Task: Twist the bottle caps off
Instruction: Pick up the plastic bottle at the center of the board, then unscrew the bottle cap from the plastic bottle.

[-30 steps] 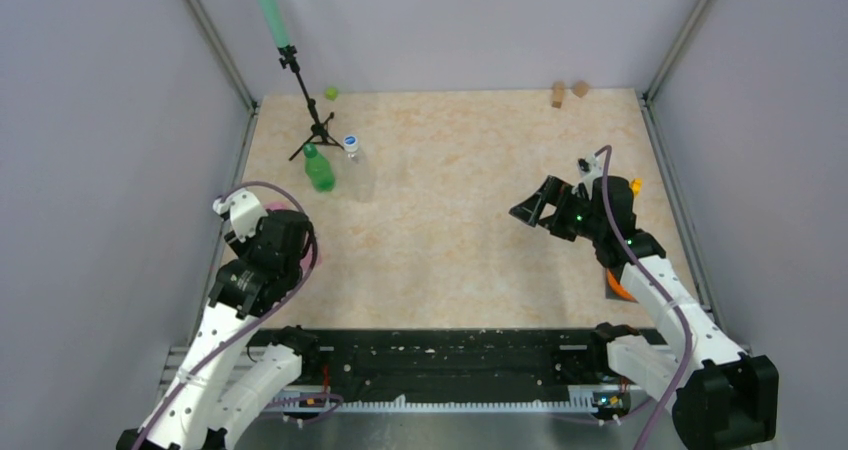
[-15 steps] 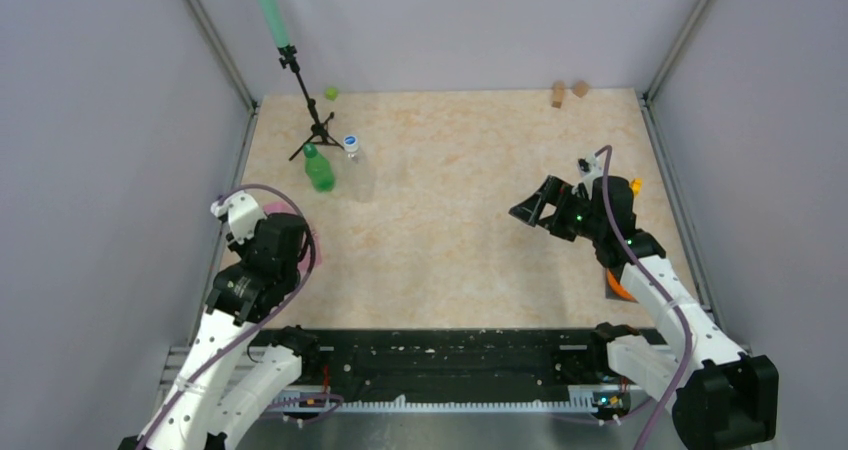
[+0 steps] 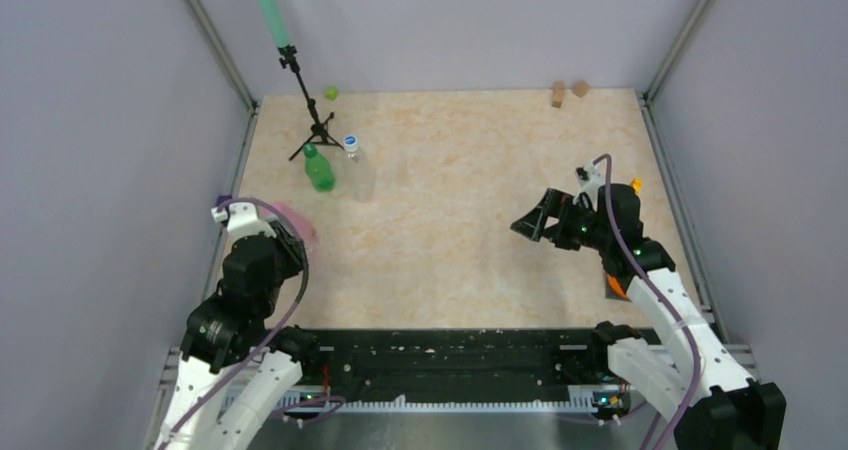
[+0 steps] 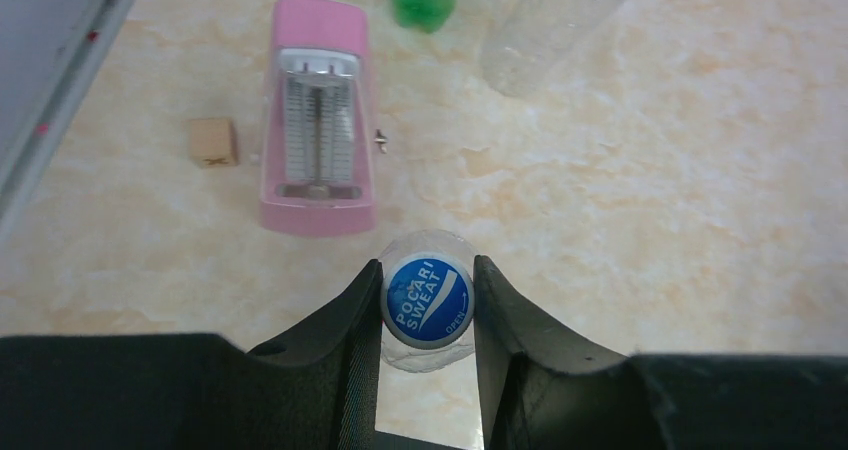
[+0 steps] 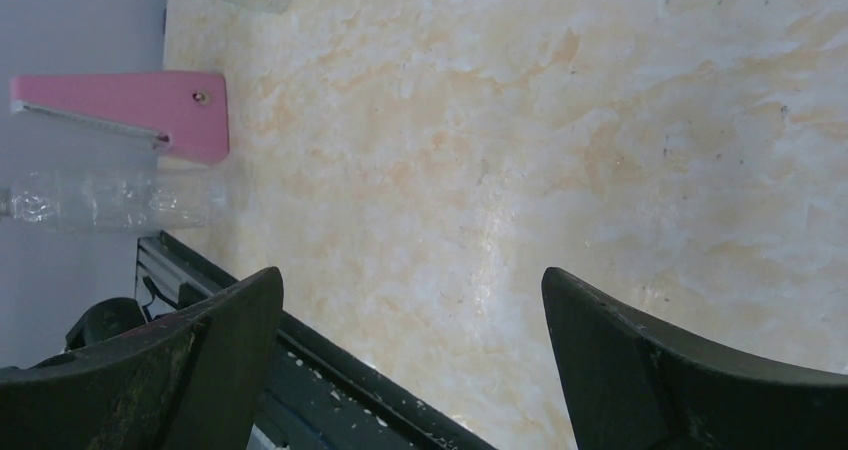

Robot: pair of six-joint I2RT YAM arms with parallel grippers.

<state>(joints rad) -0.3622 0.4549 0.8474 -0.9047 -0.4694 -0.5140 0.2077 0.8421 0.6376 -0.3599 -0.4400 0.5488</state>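
In the left wrist view my left gripper [image 4: 428, 266] is shut on a blue "Pocari Sweat" bottle cap [image 4: 428, 302] atop a clear bottle [image 4: 432, 355] seen from above. The same bottle shows in the right wrist view [image 5: 120, 198], beside the pink case. In the top view the left gripper [image 3: 268, 250] is hidden under its wrist. A green bottle [image 3: 319, 170] with a dark green cap and a clear bottle [image 3: 360, 178] with a blue cap [image 3: 351, 142] stand at the back left. My right gripper [image 3: 530, 220] is open and empty over bare table [image 5: 410, 275].
A pink case [image 4: 317, 125] and a small wooden cube [image 4: 213, 141] lie just ahead of the left gripper. A tripod stand [image 3: 312, 120], a lime-green lump [image 3: 331, 93] and two wooden blocks [image 3: 568, 92] are along the back. An orange object [image 3: 620, 288] lies by the right arm.
The left gripper has shifted a little to the right. The right gripper has shifted slightly nearer, still open.
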